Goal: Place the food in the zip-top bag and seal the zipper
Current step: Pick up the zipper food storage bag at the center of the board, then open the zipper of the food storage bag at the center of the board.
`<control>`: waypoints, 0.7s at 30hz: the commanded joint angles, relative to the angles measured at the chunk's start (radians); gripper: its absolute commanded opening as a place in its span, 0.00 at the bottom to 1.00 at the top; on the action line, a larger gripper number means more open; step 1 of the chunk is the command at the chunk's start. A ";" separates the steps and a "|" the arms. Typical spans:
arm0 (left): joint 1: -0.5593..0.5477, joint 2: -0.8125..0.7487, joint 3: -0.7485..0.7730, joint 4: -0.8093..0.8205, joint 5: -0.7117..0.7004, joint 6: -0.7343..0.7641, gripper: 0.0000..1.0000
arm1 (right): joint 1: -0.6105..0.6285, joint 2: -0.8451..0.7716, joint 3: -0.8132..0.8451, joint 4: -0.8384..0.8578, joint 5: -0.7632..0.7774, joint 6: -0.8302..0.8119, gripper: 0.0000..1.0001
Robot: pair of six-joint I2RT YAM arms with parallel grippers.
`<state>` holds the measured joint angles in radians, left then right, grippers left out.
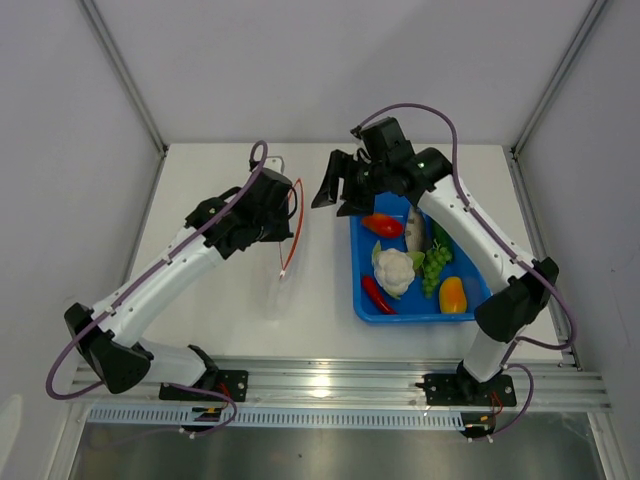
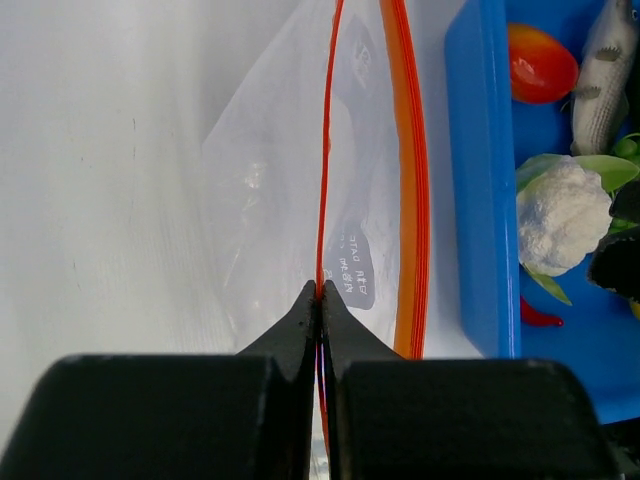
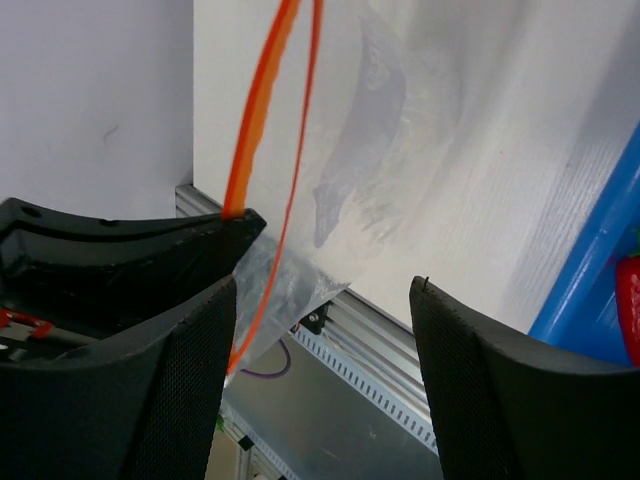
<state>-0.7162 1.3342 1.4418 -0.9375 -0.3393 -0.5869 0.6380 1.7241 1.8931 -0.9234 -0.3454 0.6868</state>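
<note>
Left wrist view: my left fingers (image 2: 320,303) pinch one zipper (image 2: 322,180) strip of the zip-top bag (image 2: 270,200).
Right fingers (image 1: 338,193): spread wide, empty, beside bag's mouth.
Food (image 1: 395,268): in blue tray (image 2: 482,200), right of bag.

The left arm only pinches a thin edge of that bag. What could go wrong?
The left end effector grips only the thin zipper, so the crinkly zip-top bag could slip free. The open right end effector sits by the bag's mouth and might snag or crumple it. All the food lies in the blue tray; each trip risks a drop.
</note>
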 commanded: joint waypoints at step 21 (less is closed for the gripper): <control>-0.006 0.057 0.063 0.029 -0.006 0.001 0.01 | 0.020 0.207 0.224 -0.108 -0.010 -0.036 0.70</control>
<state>-0.7174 1.3788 1.4570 -0.9401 -0.3454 -0.6006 0.6514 1.9259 2.0544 -1.0126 -0.3557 0.6712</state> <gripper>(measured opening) 0.005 0.698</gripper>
